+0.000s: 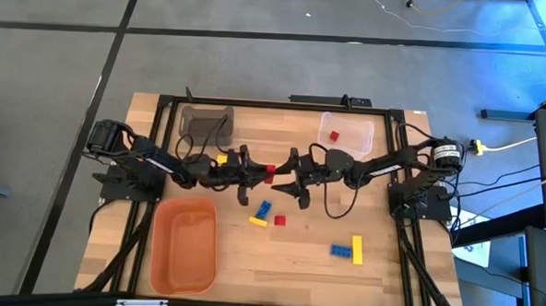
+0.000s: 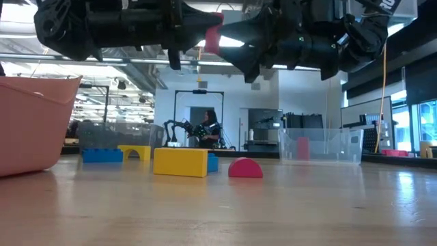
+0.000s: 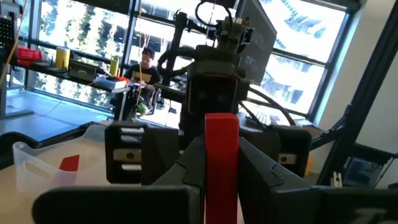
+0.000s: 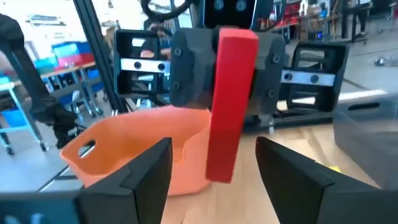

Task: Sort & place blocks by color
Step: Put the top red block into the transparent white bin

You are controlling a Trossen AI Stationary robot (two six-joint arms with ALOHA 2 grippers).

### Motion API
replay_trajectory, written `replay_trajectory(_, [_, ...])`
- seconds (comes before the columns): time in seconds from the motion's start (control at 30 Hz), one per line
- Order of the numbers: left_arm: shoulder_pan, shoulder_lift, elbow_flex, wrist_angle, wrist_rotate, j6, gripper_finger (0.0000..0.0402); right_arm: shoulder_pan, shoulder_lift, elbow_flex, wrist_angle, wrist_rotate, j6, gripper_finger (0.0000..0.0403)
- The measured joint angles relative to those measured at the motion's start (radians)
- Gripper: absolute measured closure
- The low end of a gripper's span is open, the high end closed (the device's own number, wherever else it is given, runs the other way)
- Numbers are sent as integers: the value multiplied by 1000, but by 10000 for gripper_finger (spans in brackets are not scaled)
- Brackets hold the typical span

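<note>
While both arms meet above the middle of the surface [image 1: 287, 264], I see the left pincer [image 1: 261, 174] pinching a red block [image 1: 270, 173] and holding it out in the air toward the right pincer [image 1: 281, 177]. My left wrist view shows that red block [image 3: 221, 163] standing upright, clamped on both sides by the left fingers. My right wrist view shows the same block [image 4: 230, 102] just ahead of the right pincer, whose fingers [image 4: 144, 173] stand spread, one to each side of the block, with clear gaps, so that pincer holds nothing. In the low view the block [image 2: 213, 33] hangs well above the surface between the two dark heads.

Beside the left pincer, on its arm side, a yellow block [image 1: 222, 158] shows next to the arm; I cannot tell whether it lies on the surface or sits higher. Below the pincers, toward the near edge, lie a blue block [image 1: 264, 209], a yellow block touching it [image 1: 257, 221] and a small red block [image 1: 280, 221]. Farther out on the right pincer's side, a blue block [image 1: 341, 250] and a yellow elongated block [image 1: 357, 249] lie touching each other.

An orange bin [image 1: 184, 245] sits near the left pincer's side at the near edge, a grey bin [image 1: 206, 122] behind the left arm, and a clear bin [image 1: 348, 133] behind the right arm with one red block [image 1: 334, 135] inside
</note>
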Motion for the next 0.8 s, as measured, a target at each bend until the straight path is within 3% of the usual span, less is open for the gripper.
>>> replay_trajectory(0.27, [-11, 102, 70, 8, -7, 3, 357, 30, 1, 14, -18, 3, 1, 172])
replay_trajectory(0.43, [-6, 116, 74, 42, 1, 3, 357, 36, 1, 20, -38, 5, 1, 196])
replay_trajectory(0.57, [-7, 107, 73, 21, 5, 26, 357, 36, 1, 21, -43, 11, 11, 234])
replay_trajectory(0.77, [-7, 106, 73, 10, 3, 32, 353, 35, 1, 21, -57, 45, 27, 346])
replay_trajectory(0.8, [-6, 106, 73, 8, 4, 33, 348, 32, 1, 21, -59, 43, 27, 344])
